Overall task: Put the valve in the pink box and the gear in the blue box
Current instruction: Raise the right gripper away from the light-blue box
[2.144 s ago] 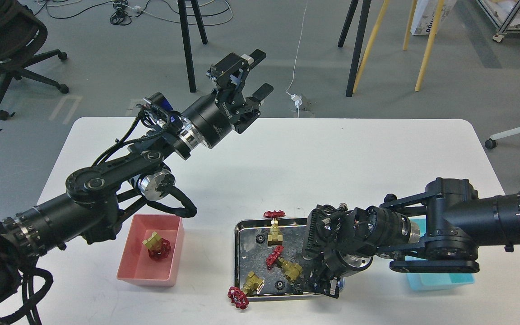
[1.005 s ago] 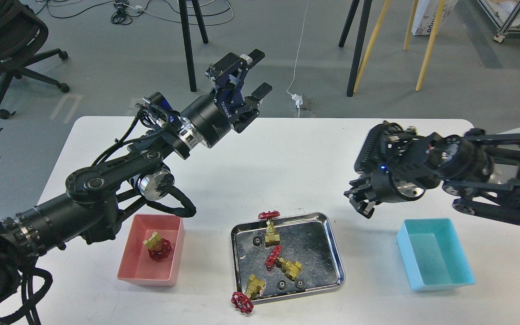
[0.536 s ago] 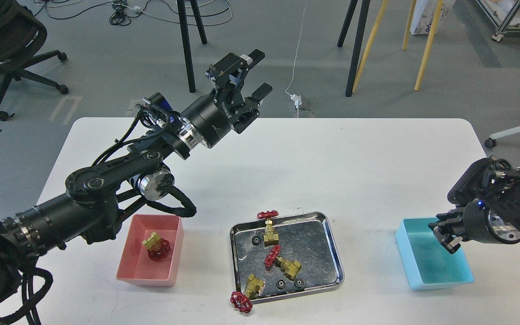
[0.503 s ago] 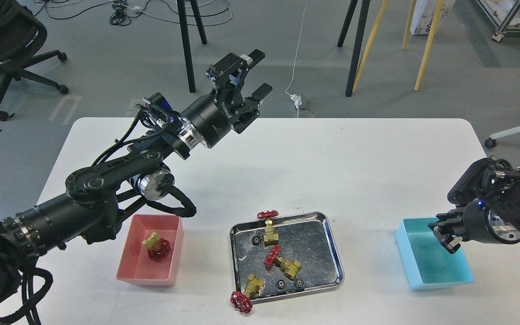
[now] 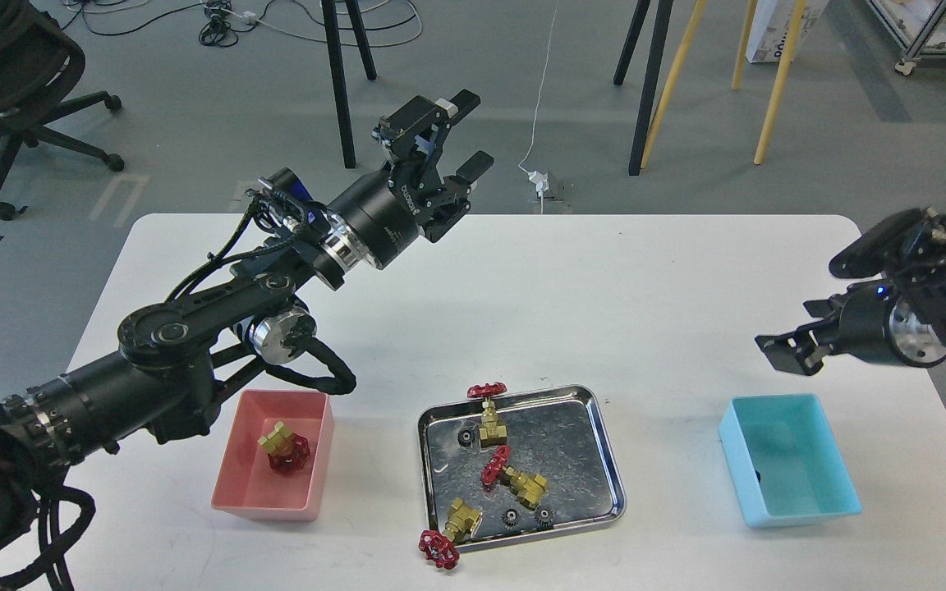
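White table (image 5: 645, 279) on grey floor (image 5: 194, 107); left gripper (image 5: 452, 135) and right gripper (image 5: 785, 349) both spread, empty.

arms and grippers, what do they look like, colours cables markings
Both arms are black, built of thick round segments with polished silver rings at the joints. The left arm has loose black cables looping beside it and a blue part near the wrist; the left gripper has two black fingers, both black-tipped. The right gripper is black, with a small blue light behind it.

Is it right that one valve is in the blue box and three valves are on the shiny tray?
Not quite. The head view shows that valve in the pink box, not the blue box. The other three are on the shiny tray.
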Controlling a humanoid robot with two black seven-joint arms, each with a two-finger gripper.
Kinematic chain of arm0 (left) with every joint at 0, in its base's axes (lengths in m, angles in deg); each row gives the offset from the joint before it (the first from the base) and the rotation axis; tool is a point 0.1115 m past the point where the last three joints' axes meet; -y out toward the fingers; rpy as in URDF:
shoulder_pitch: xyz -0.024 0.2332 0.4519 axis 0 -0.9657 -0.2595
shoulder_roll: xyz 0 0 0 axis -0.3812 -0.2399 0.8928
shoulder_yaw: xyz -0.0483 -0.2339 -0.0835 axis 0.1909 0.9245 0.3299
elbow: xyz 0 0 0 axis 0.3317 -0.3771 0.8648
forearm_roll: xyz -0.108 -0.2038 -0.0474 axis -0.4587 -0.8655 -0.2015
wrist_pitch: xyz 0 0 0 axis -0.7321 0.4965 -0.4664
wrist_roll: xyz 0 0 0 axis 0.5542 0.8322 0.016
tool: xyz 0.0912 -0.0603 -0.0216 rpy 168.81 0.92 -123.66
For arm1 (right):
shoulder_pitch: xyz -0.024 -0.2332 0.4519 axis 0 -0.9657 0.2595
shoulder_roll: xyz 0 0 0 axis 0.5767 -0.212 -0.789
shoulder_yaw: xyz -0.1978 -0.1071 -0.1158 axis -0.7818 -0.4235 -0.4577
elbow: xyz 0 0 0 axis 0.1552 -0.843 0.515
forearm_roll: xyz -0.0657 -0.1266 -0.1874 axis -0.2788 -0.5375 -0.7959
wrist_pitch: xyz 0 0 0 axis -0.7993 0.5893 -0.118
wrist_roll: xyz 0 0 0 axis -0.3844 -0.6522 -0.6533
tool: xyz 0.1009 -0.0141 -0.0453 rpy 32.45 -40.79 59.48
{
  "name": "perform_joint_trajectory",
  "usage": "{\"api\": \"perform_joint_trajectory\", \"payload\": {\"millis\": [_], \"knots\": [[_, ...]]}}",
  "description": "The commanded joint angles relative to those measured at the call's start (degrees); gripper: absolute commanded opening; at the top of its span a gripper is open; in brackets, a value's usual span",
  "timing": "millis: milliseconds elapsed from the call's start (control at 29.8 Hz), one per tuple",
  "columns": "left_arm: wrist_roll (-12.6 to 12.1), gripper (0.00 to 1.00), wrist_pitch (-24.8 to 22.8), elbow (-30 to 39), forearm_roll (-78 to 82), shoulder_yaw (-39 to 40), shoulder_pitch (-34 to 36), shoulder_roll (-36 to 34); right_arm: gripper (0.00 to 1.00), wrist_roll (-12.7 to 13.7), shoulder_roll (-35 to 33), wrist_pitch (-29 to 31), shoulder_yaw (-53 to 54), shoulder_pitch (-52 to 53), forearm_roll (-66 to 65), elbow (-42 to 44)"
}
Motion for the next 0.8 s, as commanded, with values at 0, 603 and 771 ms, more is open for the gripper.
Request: {"api": "perform_joint_trajectory", "payload": {"millis": [0,603,771], "knots": [[0.0,0.82,-0.8,-5.2,0.7,-0.6,2.9,0.3,1.00,-0.9,4.2,0.0,3.8,-0.1,25.1,11.0],[0.0,0.83,-18.8,-25.8,-13.5,15.6,0.2,0.5,1.00,-18.8,22.9,0.0,6.1,-4.0,105.4,36.9],[0.0,0.84,-18.8,-25.9,-13.5,15.6,-0.3,2.5,1.00,-19.1,24.5,0.0,6.5,-5.4,105.3,36.9]]}}
